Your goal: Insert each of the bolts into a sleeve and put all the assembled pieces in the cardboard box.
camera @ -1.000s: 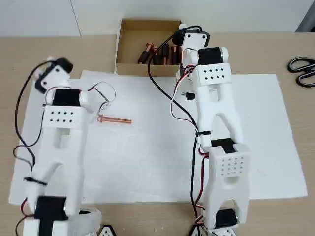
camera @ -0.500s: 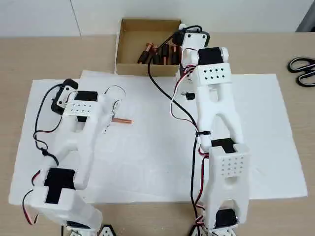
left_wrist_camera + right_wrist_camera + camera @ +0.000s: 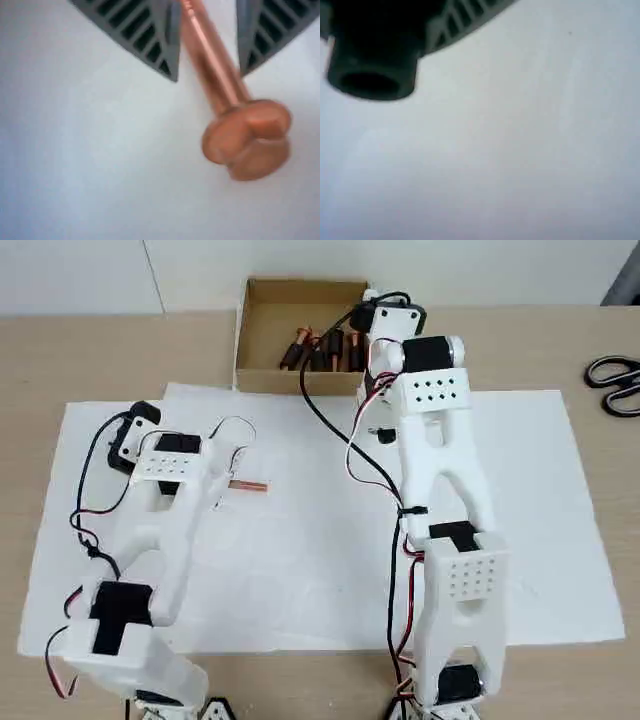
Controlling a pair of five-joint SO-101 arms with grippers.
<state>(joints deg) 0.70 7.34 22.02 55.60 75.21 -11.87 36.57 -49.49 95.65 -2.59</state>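
Note:
A copper bolt [image 3: 252,486] lies on the white paper, its hex head [image 3: 247,138] large in the left wrist view. My left gripper [image 3: 207,75] is open and straddles the bolt's shaft, one dark ribbed finger [image 3: 145,35] on each side. A gap shows beside the far finger. In the high view the left arm covers most of the bolt. My right gripper [image 3: 385,50] is shut on a black sleeve [image 3: 370,72], held just above the paper with its open end visible. From above, the sleeve [image 3: 385,435] peeks out beside the right arm. The cardboard box [image 3: 258,300] holds several assembled pieces [image 3: 322,348].
The white paper sheet [image 3: 300,570] covers the middle of the wooden table. Scissors [image 3: 615,380] lie at the far right edge. The box stands at the back, just left of the right arm's wrist.
The left arm swung right and lowered over the bolt, covering most of it. The right arm and its sleeve kept still.

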